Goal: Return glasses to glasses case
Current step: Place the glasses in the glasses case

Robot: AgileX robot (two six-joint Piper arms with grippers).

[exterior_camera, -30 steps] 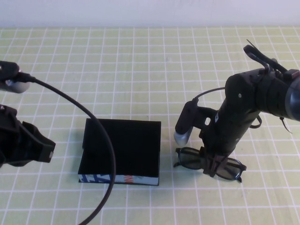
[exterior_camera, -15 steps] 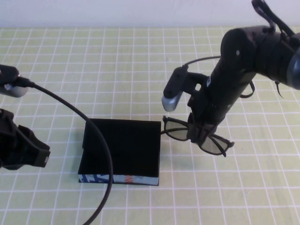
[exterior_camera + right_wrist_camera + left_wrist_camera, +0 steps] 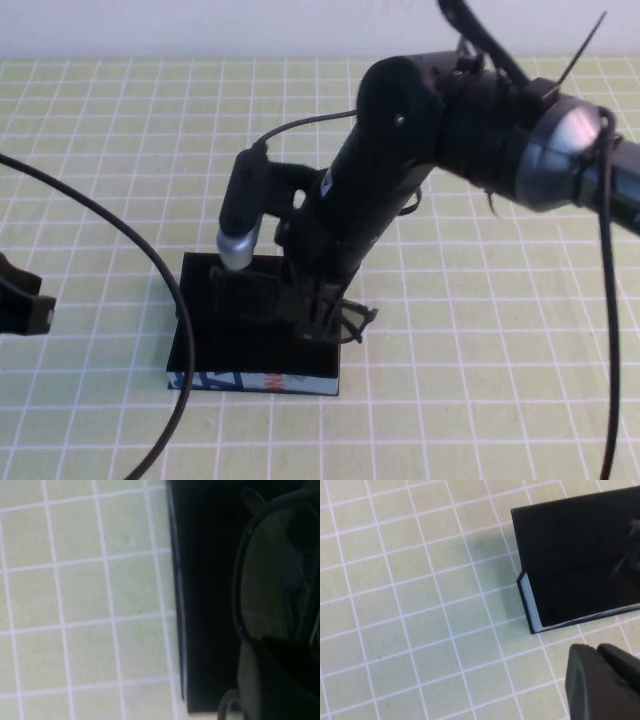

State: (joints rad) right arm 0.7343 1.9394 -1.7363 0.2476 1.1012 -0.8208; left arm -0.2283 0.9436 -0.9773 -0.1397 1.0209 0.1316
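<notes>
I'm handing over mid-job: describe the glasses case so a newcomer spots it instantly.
On the green checked table, look under the right end effector, which holds the glasses. The glasses case is the flat black box there, with a blue, white and orange patterned front. The left end effector sits far left.

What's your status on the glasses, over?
Right gripper shut on glasses, above glasses case. Left gripper parked left of case. Glasses not released. Nothing blocking.

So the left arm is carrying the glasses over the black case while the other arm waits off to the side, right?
Not quite: the right gripper holds the glasses over the case, as the high view shows. The left gripper is the one waiting at the table's left edge. The rest is right.
</notes>
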